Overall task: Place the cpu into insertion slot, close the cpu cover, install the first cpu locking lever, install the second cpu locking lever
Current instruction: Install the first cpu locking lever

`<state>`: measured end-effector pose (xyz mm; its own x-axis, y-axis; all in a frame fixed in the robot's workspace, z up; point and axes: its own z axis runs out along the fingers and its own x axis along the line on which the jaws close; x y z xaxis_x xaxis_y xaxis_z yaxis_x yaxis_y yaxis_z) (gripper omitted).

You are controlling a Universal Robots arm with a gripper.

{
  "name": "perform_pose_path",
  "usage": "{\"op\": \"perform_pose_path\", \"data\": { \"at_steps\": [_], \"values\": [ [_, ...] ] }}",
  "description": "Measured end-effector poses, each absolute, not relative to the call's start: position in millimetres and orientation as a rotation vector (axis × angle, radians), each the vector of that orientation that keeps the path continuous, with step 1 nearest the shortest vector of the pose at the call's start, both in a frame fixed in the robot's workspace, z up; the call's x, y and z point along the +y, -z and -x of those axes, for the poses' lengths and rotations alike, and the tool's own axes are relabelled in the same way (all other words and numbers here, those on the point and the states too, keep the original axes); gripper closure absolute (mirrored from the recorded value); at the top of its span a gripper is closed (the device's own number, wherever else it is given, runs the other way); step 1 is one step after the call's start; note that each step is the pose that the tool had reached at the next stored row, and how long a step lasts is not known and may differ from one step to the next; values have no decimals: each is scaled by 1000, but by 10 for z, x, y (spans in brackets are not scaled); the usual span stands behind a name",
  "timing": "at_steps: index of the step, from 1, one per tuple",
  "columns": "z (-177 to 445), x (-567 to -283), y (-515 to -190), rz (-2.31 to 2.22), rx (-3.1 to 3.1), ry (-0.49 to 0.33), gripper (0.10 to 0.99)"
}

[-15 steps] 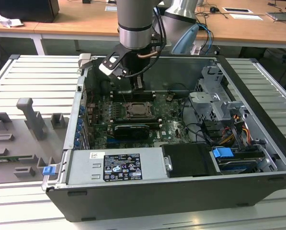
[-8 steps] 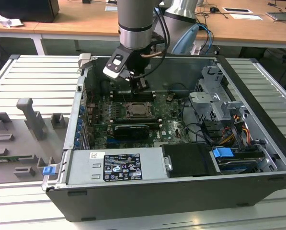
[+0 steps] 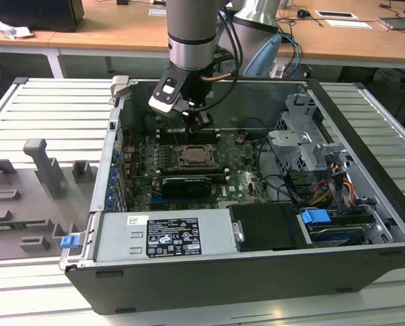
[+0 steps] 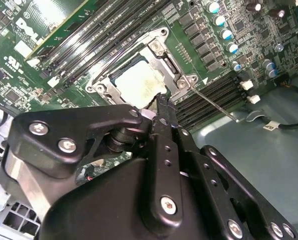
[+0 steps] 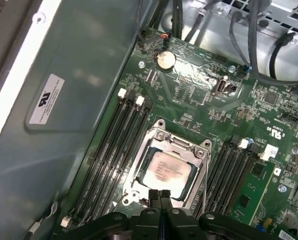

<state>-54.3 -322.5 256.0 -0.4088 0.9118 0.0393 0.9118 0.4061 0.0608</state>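
Observation:
The cpu (image 5: 166,170) lies flat in the insertion slot (image 3: 197,157) on the green board, its pale silver top showing (image 4: 138,82). The cpu cover (image 5: 174,145) is down, its silver frame (image 4: 176,67) around the chip. A thin wire locking lever (image 4: 216,104) sticks out from one socket corner, off the socket and over the memory slots. My gripper (image 5: 160,196) is shut with nothing between its fingers, its tips just above the socket's edge (image 4: 161,102). In the exterior view the gripper (image 3: 201,123) hangs over the far side of the socket.
Black memory slots (image 5: 116,145) flank the socket on both sides. The case's grey wall (image 5: 64,100) rises close beside them. A long black card (image 3: 186,183) lies in front of the socket. Cables and a drive cage (image 3: 304,146) fill the exterior view's right.

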Motion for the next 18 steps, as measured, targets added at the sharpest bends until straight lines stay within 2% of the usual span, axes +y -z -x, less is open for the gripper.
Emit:
{"op": "perform_pose_path", "data": {
  "at_steps": [18],
  "values": [
    [543, -3225, -2560, -1599, 2705, -114, 980]
  ]
}}
